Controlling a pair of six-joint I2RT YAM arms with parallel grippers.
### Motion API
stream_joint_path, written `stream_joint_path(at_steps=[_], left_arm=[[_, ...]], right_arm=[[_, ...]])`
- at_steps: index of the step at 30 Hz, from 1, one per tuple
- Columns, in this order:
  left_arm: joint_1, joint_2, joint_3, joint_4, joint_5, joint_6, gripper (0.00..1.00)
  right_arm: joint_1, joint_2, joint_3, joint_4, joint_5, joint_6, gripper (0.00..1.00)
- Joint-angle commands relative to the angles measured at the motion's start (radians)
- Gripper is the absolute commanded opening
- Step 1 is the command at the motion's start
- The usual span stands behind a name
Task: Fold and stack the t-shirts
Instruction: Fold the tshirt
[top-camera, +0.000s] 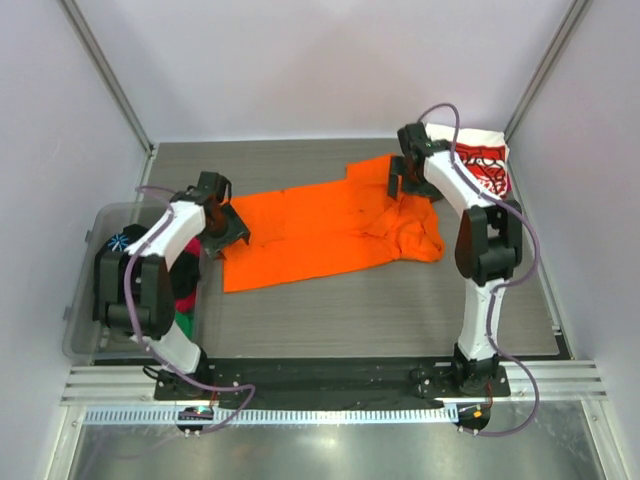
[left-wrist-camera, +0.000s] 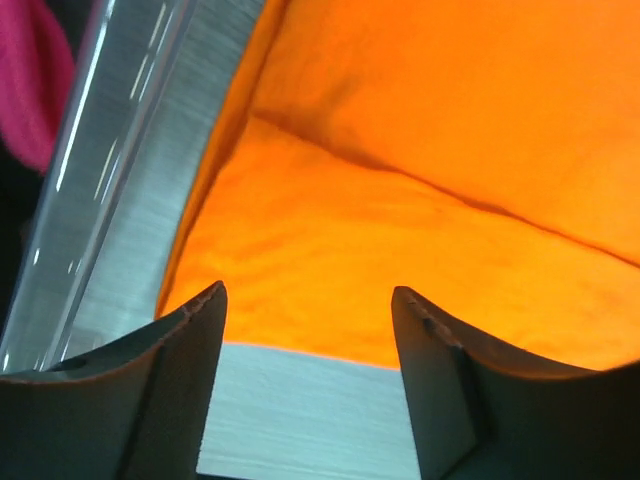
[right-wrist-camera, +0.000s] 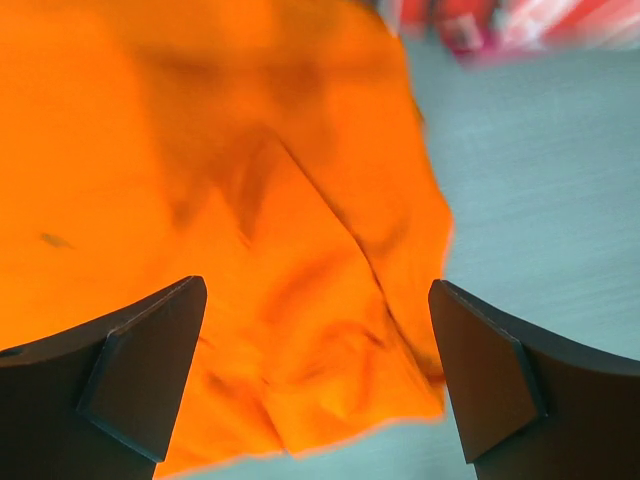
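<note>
I am hovering my left gripper (left-wrist-camera: 310, 300) and right gripper (right-wrist-camera: 318, 290), both spread open and empty, at opposite ends of one orange t-shirt (top-camera: 320, 228) lying on the table (top-camera: 400, 310); one red-and-white t-shirt (top-camera: 483, 160) is lying in the far right corner.

Left end effector (left-wrist-camera: 308, 295) and right end effector (right-wrist-camera: 317, 290) both gape.

A grey wood-grain table (top-camera: 400, 310) sits between white walls (top-camera: 300, 60). A clear plastic bin (top-camera: 72, 320) stands at its left edge. A black plate (top-camera: 330, 372) and a slotted metal rail (top-camera: 330, 413) run along its near edge.
</note>
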Motion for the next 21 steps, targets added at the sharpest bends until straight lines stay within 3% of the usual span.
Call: stream_joint_path(at_steps=[1,5,8,16,21], left_arm=[[0.003,-0.133,-0.033,-0.032,0.015,0.011,0.7],[-0.012,-0.243,-0.117,-0.028,0.013,-0.001,0.71],[-0.054,-0.282,-0.182,-0.017,0.004,-0.018,0.69],[-0.1,-0.335,-0.406,0.115,0.021,-0.08,0.65],[-0.1,-0.303,-0.438,0.155,0.004,-0.086,0.64]], right_arm=[[-0.031,-0.281,-0.23,0.056,-0.039,0.063,1.0],[-0.094,-0.492,-0.582,0.18,-0.127,0.161,0.95],[-0.121,-0.599,-0.751,0.241,-0.177,0.194,0.87],[-0.192,-0.64,-0.942,0.37,-0.274,0.183,0.68],[-0.268,-0.551,-0.971,0.453,-0.341,0.165,0.65]])
